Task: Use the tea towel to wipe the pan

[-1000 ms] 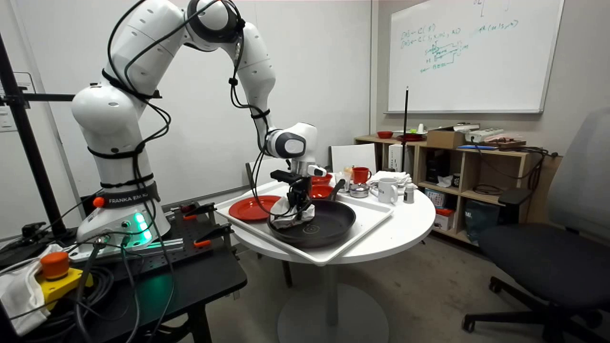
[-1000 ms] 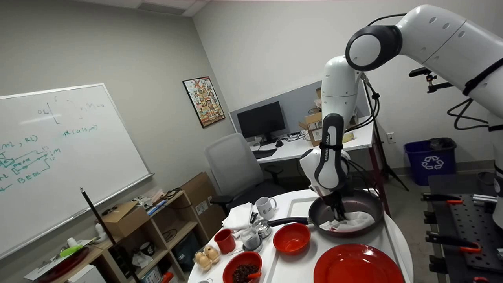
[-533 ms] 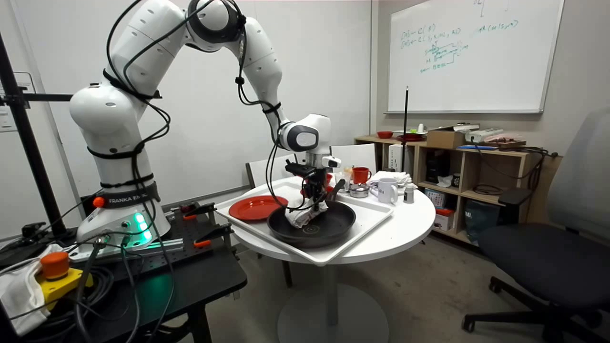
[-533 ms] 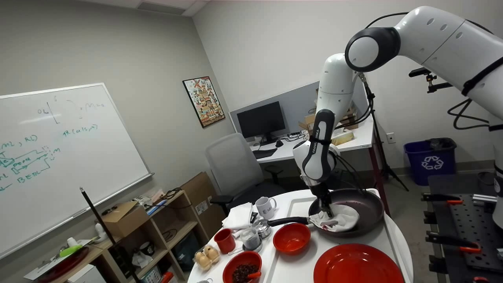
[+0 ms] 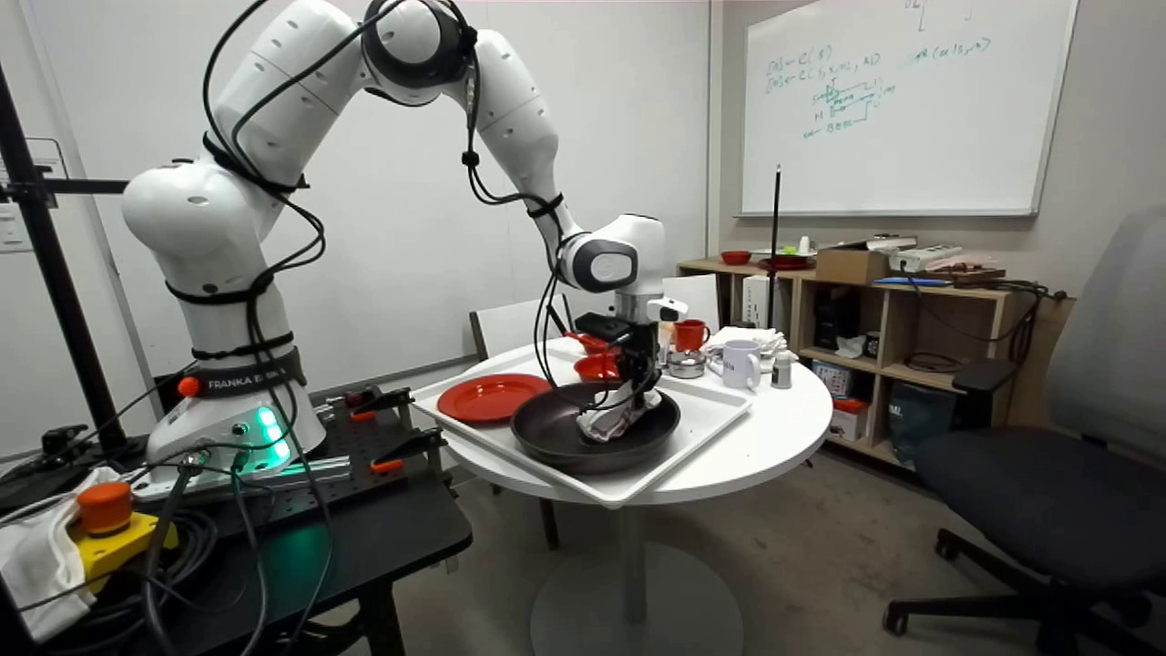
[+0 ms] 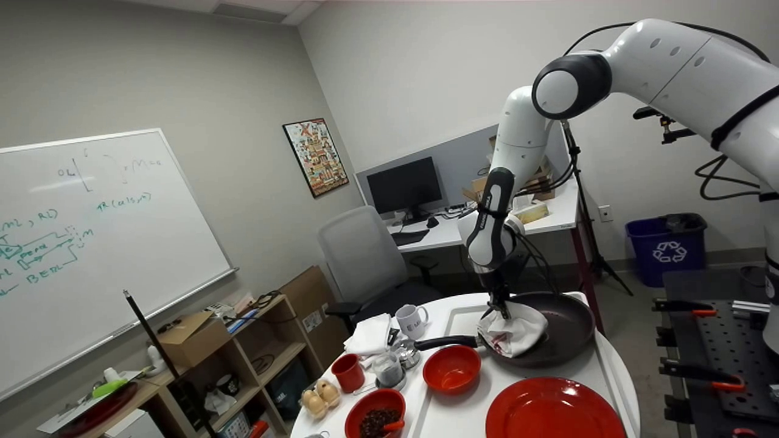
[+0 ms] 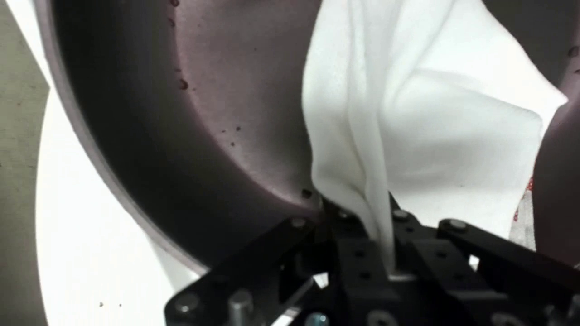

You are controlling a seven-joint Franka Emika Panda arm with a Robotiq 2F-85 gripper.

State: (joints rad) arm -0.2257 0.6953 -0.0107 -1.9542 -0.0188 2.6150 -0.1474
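Observation:
The white tea towel (image 5: 612,423) with red marks hangs from my gripper (image 5: 643,399) into the dark frying pan (image 5: 554,437). In an exterior view the towel (image 6: 517,330) is spread on the handle side of the pan (image 6: 569,325), with my gripper (image 6: 501,309) at its far left part. In the wrist view a fold of the towel (image 7: 349,99) runs between the fingers of my gripper (image 7: 369,215), which is shut on it. The pan's inner wall and floor (image 7: 244,81) show small dark spots. The fingertips are partly hidden by cloth.
The pan sits on a white tray (image 5: 715,415) with a red plate (image 5: 492,398) and a red bowl (image 6: 451,368). The pan handle (image 6: 447,342) points toward a white mug (image 6: 411,321), a red cup (image 6: 349,372), eggs (image 6: 321,398) and a folded white cloth (image 6: 367,336).
My gripper has moved across the pan, away from the robot base and toward the handle side, dragging the towel along. The pan has stayed in place.

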